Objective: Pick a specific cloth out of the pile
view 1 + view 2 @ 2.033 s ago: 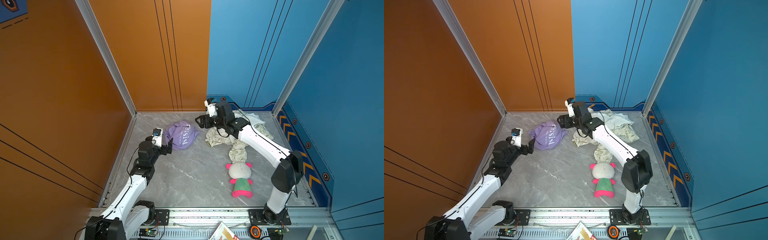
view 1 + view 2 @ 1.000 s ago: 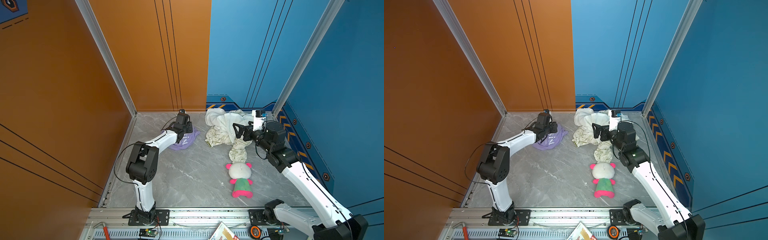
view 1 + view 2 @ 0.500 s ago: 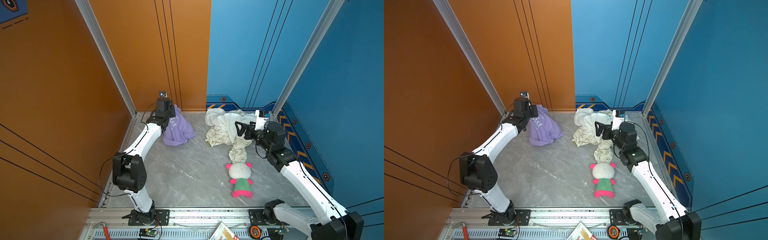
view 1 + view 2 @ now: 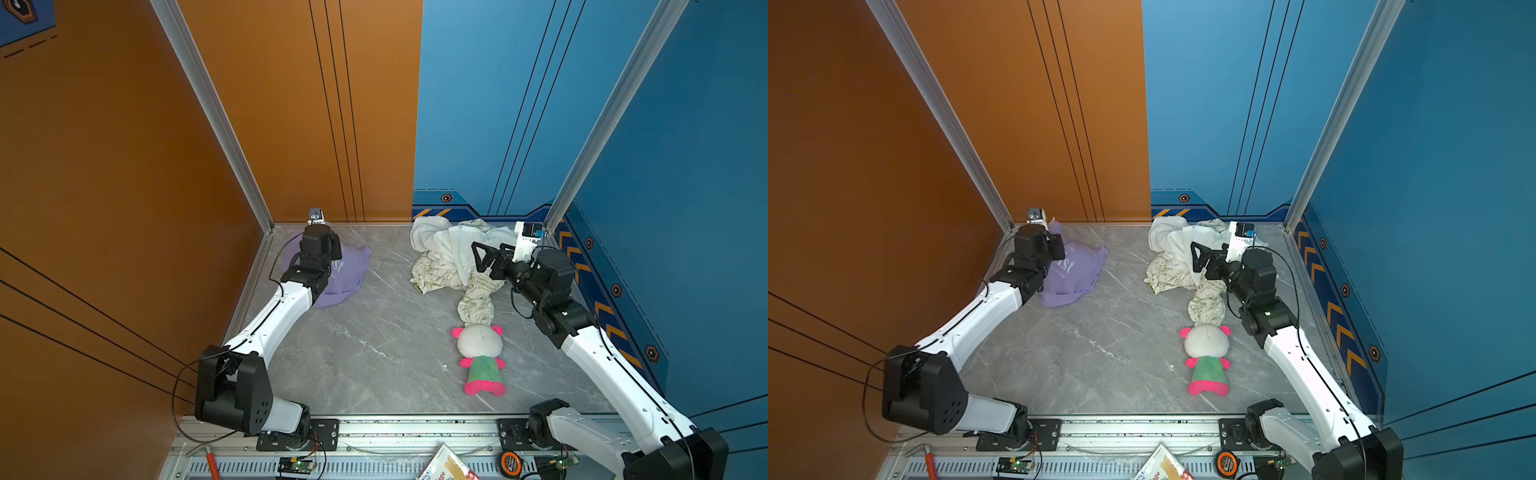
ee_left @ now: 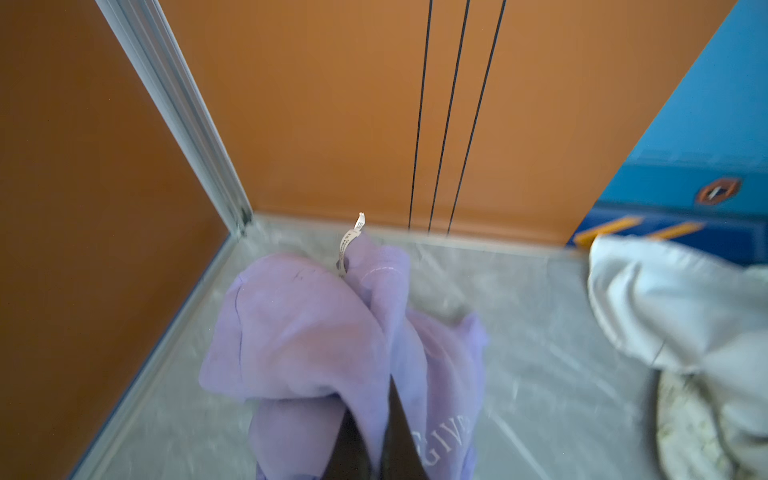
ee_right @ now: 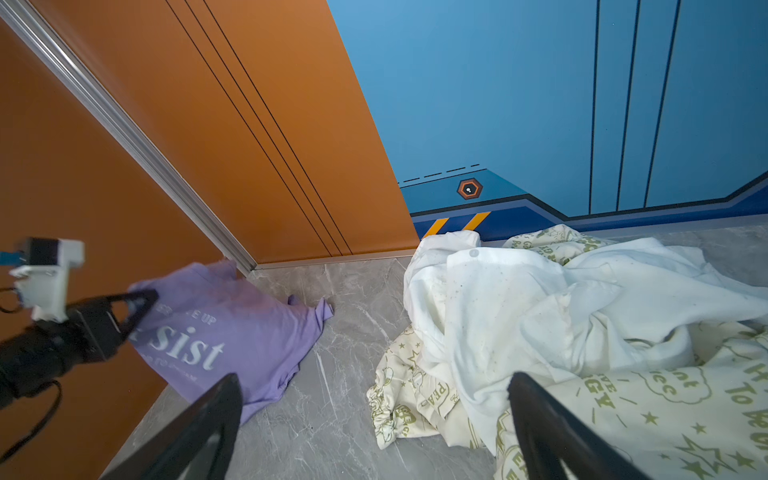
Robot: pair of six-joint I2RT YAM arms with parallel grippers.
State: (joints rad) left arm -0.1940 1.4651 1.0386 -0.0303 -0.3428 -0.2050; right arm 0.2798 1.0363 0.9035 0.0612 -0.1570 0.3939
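Grey marble floor point(image 4: 365, 345), seen in a top view: I hold the lilac cloth point(image 4: 351, 270) at the far left corner, well apart from the pile point(image 4: 440, 249). Left wrist: left gripper point(image 5: 374, 415) clenched on a fold; a thin pinch, I judge, could slip. Right wrist: right gripper point(image 6: 374, 380) gapes empty by the pile.

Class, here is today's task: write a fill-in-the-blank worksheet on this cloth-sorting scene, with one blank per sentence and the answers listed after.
1. The left gripper is shut on the ____ T-shirt.
2. The right gripper stands with jaws ____ near the pile.
3. The plush bear has pink paws and a ____ body.
4. The wall behind the pile is ____.

Missing words: purple; open; green; blue.
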